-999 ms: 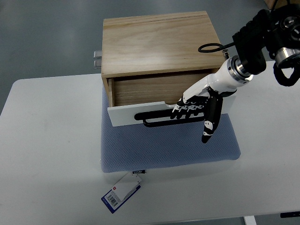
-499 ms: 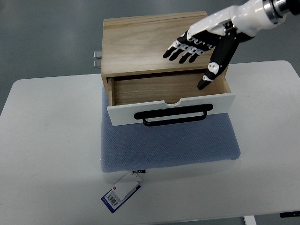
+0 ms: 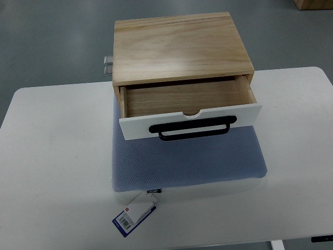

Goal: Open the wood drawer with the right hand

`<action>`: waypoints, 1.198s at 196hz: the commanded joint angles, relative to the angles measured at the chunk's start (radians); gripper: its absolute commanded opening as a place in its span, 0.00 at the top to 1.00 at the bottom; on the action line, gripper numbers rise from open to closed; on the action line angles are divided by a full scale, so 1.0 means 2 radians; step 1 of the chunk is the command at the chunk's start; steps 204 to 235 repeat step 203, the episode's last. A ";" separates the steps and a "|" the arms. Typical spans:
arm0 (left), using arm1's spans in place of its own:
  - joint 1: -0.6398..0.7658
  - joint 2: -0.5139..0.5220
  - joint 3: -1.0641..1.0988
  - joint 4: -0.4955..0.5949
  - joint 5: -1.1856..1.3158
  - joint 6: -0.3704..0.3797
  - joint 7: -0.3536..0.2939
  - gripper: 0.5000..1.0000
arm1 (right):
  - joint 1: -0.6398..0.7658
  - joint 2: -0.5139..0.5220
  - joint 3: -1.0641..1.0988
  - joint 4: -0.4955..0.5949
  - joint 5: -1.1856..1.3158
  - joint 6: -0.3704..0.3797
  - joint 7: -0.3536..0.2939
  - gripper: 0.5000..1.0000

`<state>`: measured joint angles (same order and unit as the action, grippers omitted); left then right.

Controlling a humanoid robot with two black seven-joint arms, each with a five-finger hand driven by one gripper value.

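A light wooden box [image 3: 179, 47] stands at the back of the white table [image 3: 52, 166]. Its drawer [image 3: 184, 99] is pulled partway out toward me, and the wooden inside looks bare. The drawer front [image 3: 140, 127] is white, with a black bar handle [image 3: 190, 129] across its middle and a small notch in its top edge. Neither robot hand shows anywhere in the top view.
A blue-grey mesh pad [image 3: 190, 161] lies under the box and reaches toward the table's front. A white and blue barcode tag [image 3: 133, 213] hangs from the pad's front edge. A metal fitting [image 3: 108, 65] sticks out at the box's back left. Grey floor lies beyond the table.
The right hand let go of the black handle, rose up over the box top and left the picture at the upper right. The drawer stays pulled out.
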<state>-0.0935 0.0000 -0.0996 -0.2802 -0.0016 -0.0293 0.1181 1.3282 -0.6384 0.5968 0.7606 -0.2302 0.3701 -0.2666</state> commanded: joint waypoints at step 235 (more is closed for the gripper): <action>0.000 0.000 0.000 0.001 0.000 0.001 0.002 0.00 | -0.311 0.213 0.302 -0.100 0.101 -0.020 0.256 0.11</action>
